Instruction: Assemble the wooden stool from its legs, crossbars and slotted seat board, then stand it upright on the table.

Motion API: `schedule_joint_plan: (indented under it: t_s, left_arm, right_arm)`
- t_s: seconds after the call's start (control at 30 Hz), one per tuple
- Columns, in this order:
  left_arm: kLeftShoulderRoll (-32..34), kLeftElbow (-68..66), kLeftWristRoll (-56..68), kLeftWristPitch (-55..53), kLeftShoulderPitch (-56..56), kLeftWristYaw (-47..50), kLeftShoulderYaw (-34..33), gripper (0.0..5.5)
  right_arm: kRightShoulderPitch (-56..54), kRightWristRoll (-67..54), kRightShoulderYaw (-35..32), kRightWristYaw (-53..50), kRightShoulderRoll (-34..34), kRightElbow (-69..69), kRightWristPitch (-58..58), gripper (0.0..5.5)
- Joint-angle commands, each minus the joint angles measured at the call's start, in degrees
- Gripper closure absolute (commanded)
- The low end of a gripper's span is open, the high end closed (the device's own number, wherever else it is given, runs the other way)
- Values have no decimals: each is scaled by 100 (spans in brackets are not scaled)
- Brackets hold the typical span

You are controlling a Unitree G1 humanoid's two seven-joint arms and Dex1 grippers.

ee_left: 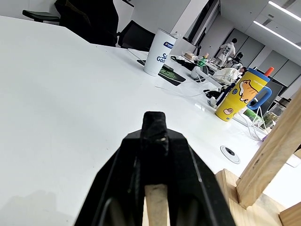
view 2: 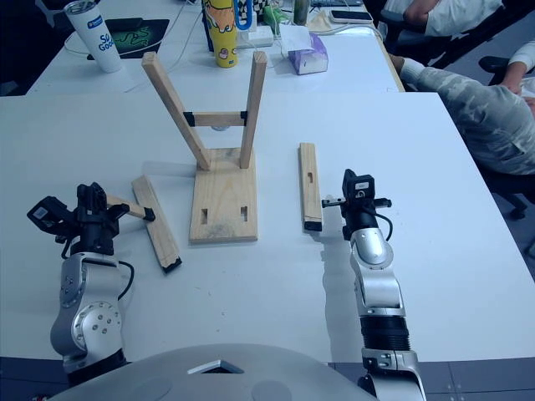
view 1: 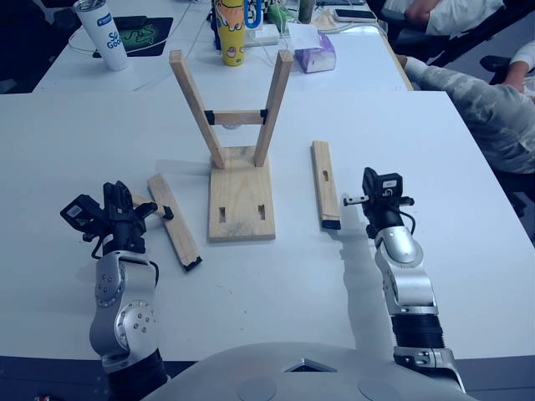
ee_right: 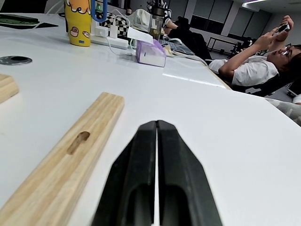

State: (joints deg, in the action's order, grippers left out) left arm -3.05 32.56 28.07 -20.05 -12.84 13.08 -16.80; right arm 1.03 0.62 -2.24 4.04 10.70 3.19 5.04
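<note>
Lying flat, the slotted leg (view 1: 325,182) points straight away.

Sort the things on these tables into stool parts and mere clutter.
Stool parts: seat board, two fitted legs, fitted crossbar, right loose leg, left loose leg, spare crossbar in the left gripper.
Lying about: white cup, yellow mug, tissue pack.

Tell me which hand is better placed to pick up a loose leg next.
Probably right: the right hand is empty and shut, beside the loose leg, while the left hand holds a crossbar.
</note>
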Motion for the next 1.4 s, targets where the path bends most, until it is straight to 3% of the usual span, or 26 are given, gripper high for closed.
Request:
schedule_joint_plan:
  t_s: [0.03, 0.27, 0.73, 1.0, 1.4]
  left_arm:
    - [-54, -342, -236, 72, -129, -3, 26, 509]
    - [187, -868, -593, 324, -43, -215, 16, 509]
    - [1465, -2107, -1246, 618, 243, -1482, 177, 509]
    - [1599, -2165, -1394, 453, 116, -1913, 678, 509]
    - [1601, -2385, -1440, 966, -159, -2108, 578, 509]
  right_arm:
    - [-96, 14, -16, 56, 25, -36, -15, 550]
    - [-139, 35, -25, 86, 34, -54, 0, 550]
    - [-240, 65, 2, 95, 19, -190, -50, 550]
    - [-303, 79, -2, 101, 15, -278, -90, 550]
    - [-301, 79, -12, 84, 4, -305, -134, 550]
